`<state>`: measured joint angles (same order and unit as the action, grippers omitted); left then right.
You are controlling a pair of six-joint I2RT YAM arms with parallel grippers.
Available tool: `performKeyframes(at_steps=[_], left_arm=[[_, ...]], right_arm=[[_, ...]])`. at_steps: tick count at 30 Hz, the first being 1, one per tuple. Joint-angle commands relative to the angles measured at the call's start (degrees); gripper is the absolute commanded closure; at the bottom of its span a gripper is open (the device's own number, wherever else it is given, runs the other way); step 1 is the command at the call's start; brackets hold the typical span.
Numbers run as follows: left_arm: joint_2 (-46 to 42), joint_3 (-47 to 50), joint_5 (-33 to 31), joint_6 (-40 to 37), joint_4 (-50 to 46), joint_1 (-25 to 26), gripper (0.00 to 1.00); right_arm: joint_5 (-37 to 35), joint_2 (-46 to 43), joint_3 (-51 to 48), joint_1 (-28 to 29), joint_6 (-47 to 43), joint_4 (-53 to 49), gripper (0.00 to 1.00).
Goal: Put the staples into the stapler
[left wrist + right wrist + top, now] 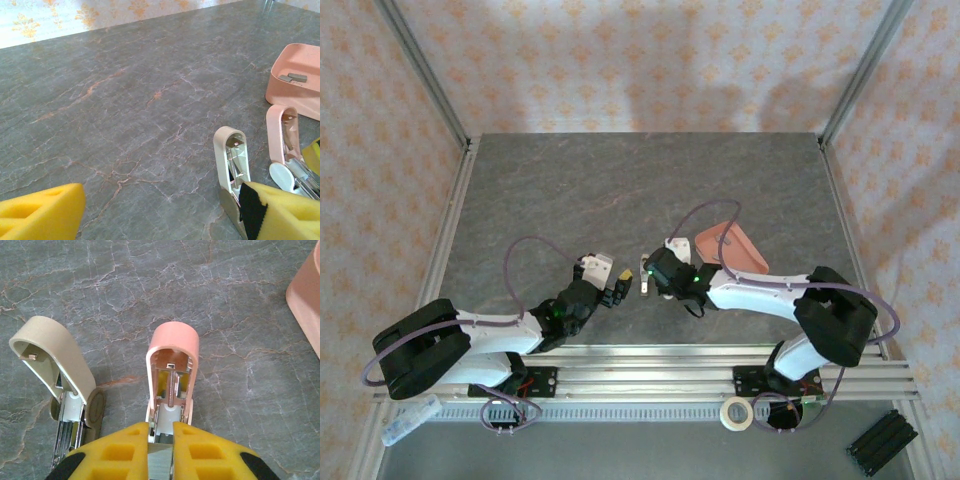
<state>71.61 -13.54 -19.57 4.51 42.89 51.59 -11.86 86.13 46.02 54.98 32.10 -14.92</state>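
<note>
Staples in tray, (far from pincer)

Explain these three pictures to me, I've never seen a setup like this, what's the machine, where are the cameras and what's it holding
These are two robot arms bolted at the near edge of a grey stone-patterned table. One picture looks down from above; the other two come from small cameras on each wrist, so the yellow pads at the bottom are that arm's own fingers.

The left gripper is open, one pad against a cream mini stapler whose lid is flipped open. The right gripper is closed on a pink mini stapler, also open, showing its spring and channel.

A salmon-pink tray sits further back on the table, with small grey staples lying inside. Neither gripper holds any staples. A roll of tape lies on the frame in front of the table.
</note>
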Motion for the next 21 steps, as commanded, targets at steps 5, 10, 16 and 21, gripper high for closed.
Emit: performKeyframes(at_steps=[5,10,16,21], left_arm=[[0.7,-1.0,-0.6,0.4,-0.6,-0.4,0.18],[0.8,-1.0,-0.5,0.4,-0.7,-0.4,0.18],[0.8,-1.0,-0.5,0.5,-0.7,-0.4,0.18],[0.8,-1.0,-0.4,0.5,-0.9,-0.4,0.18]], right_arm=[[-2.4,0.9,-0.2,0.3,0.6,0.0,0.84],[-2.3,1.1,-0.5,0.3,0.9,0.3,0.84],[-1.7,1.6,-0.8,0.3,1.2,0.9,0.84],[-1.6,1.7,-1.2,0.4,1.5,0.8,0.84]])
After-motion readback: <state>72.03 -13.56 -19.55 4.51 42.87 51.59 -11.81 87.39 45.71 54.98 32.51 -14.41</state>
